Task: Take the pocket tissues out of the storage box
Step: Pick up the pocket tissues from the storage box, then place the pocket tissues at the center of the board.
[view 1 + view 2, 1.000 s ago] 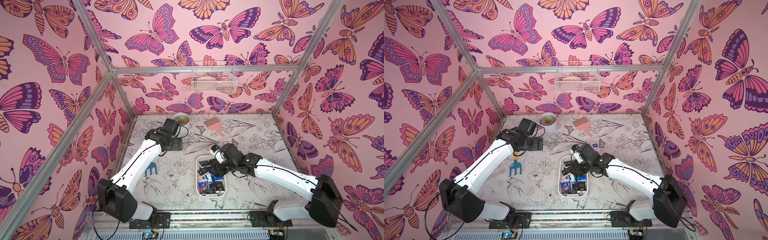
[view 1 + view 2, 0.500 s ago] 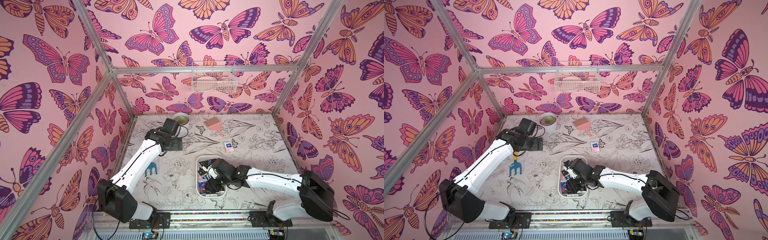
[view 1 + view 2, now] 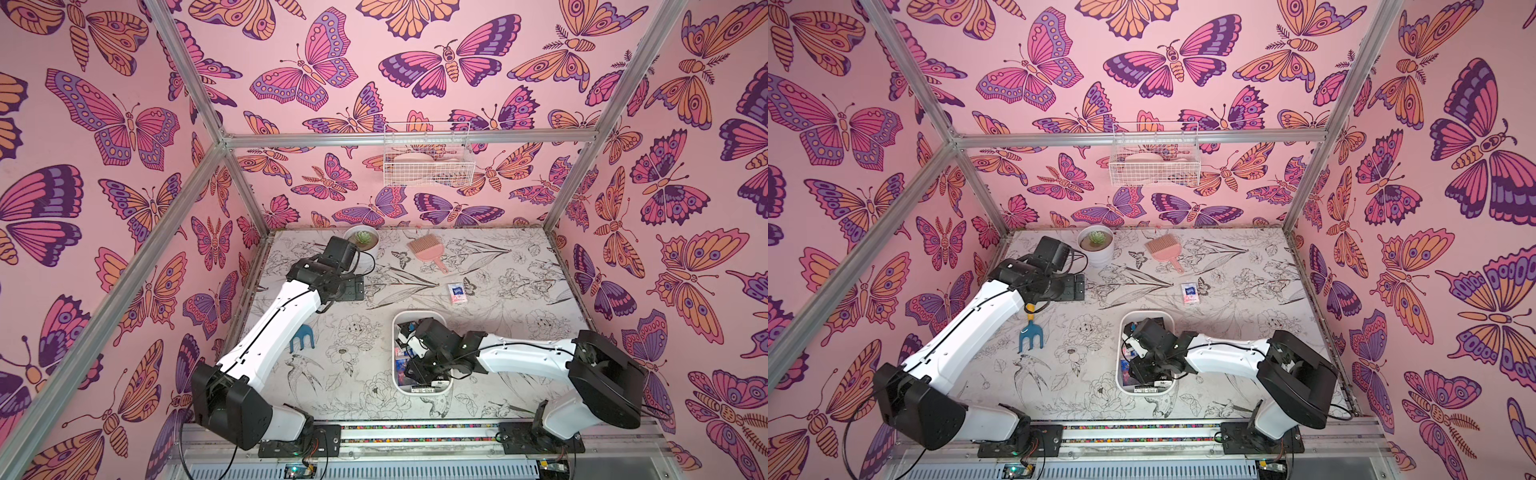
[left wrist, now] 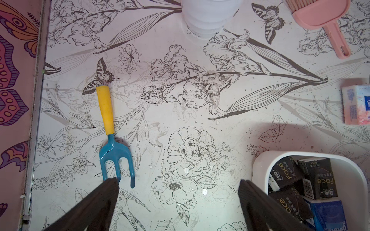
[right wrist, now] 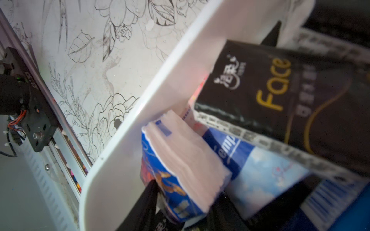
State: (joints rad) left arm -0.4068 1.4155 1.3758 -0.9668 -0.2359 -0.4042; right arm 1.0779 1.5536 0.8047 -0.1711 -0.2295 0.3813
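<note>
Your right gripper (image 3: 415, 369) is sunk into the storage box (image 3: 420, 314), lower centre of a top view. It goes in steeply because the pocket tissues (image 4: 318, 180) lie jumbled below the rim, and they can be reached only from above. One white-blue packet (image 3: 457, 294) lies out on the tabletop (image 3: 332, 395), up and to the right of the box and well apart from it. I read that as your drop spot. The rest sit in the box, so most of the job is ahead. Your left gripper (image 4: 178, 186) hangs released over bare tabletop with nothing between its jaws, off to the left, likely to leave the box free for the other arm.

From above, the right wrist covers much of the box, so you cannot see what the gripper meets. The right wrist view gives you that: a black Face packet (image 5: 290, 96) tilted over the others and a blue packet (image 5: 176, 180) on edge against the white wall, with what looks like one dark finger (image 5: 144, 208) just beside it. Whether that gripper is clenched on a packet, I cannot tell. Only the left wrist view shows one end of the box uncovered, black packets overlapping there
</note>
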